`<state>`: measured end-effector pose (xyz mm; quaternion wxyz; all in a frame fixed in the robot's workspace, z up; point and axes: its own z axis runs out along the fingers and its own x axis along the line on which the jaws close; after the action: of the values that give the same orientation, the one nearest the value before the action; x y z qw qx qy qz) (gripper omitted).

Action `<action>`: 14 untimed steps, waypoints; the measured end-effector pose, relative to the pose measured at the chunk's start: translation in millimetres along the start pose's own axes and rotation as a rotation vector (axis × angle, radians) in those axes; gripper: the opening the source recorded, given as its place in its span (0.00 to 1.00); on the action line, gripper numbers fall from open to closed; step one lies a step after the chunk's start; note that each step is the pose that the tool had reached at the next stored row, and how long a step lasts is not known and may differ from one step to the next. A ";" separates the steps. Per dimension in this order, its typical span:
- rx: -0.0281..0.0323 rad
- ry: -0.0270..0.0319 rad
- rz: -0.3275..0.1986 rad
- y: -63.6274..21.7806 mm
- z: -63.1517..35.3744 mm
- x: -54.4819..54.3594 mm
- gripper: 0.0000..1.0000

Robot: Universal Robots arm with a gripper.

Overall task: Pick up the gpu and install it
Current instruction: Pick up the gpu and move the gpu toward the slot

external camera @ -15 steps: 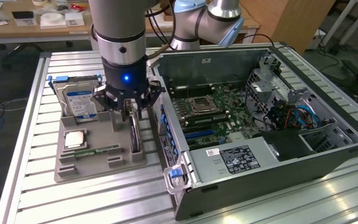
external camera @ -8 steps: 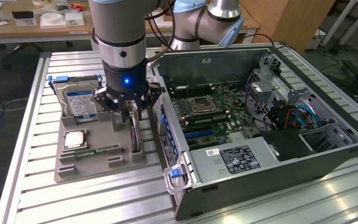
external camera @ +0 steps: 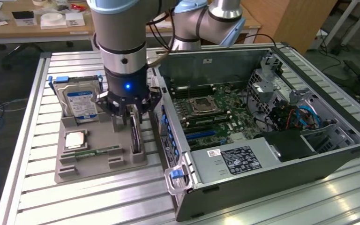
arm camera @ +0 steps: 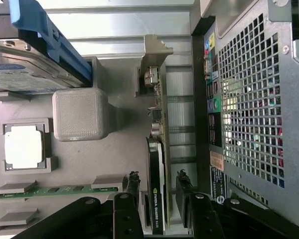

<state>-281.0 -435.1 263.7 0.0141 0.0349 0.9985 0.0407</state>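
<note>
The pincer (external camera: pixel 129 118) stands partly open, its fingers (arm camera: pixel 185 186) straddling the gpu (arm camera: pixel 156 164) with a gap either side (nothing gripped). The gpu stands on edge in the grey tray (external camera: pixel 86 164), along the tray's edge nearest the computer case (external camera: pixel 243 194).

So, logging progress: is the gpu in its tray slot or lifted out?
In the slot: the gpu stands on edge in the grey tray, gripper straddling it.

Pale "NVIDIA QUADRO" lettering on the black face of the gpu (arm camera: pixel 156 211); case (arm camera: pixel 249 99) stickers illegible.
</note>
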 end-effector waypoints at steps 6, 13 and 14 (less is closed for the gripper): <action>-0.0064 0.0003 0.000 -0.6 10.3 0.3 0.43; -0.0133 0.0009 0.000 -0.8 13.8 0.4 0.43; -0.0133 0.0008 0.000 -0.8 13.9 0.3 0.43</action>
<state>-280.9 -434.7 249.8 0.0139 0.0350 0.9982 0.0473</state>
